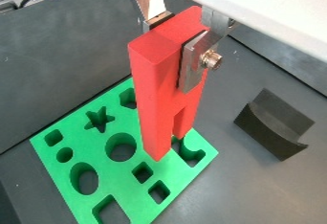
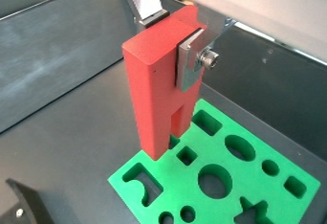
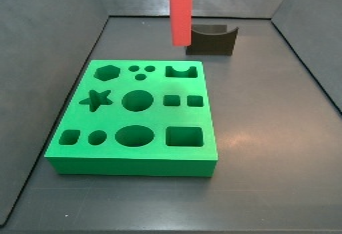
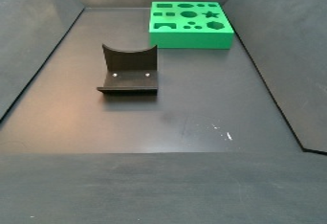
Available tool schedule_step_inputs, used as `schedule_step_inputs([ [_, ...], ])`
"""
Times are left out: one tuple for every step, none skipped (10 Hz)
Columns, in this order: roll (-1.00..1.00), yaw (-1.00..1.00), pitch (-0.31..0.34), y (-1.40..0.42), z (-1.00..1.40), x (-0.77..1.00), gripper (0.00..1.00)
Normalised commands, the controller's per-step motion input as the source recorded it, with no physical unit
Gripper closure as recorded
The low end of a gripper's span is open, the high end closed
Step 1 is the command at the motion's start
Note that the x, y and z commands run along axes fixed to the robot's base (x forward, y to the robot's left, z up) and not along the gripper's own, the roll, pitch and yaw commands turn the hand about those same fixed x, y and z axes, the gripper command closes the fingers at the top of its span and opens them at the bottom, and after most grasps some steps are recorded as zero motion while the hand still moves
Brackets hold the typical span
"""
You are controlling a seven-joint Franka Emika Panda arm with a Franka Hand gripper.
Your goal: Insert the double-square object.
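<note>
My gripper is shut on the top of the double-square object, a tall red piece hanging upright with its two legs down. It shows the same way in both wrist views, gripper and red piece. A silver finger presses one side face. The legs' ends hang above the green block with shaped holes, apart from it. In a side view the red piece hangs high over the block's far edge, and the gripper is out of frame. The other side view shows the block and, at the picture's top edge, a bit of the red piece.
A dark notched block stands on the floor beyond the green block; it also shows in a side view and in both wrist views. Grey walls ring the dark floor.
</note>
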Motion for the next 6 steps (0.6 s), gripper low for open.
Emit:
schedule_step_inputs([
  [0.00,-1.00,-0.020,0.00,-0.27,0.00,1.00],
  [0.00,-1.00,-0.020,0.00,-0.25,0.05,1.00],
  [0.00,-0.97,-0.021,0.00,-0.23,0.12,1.00],
  [0.00,-0.97,-0.016,0.00,-0.25,0.13,1.00],
  [0.00,-1.00,0.000,0.00,-0.29,0.08,1.00],
  [0.00,-1.00,0.000,0.00,-0.29,0.02,1.00],
])
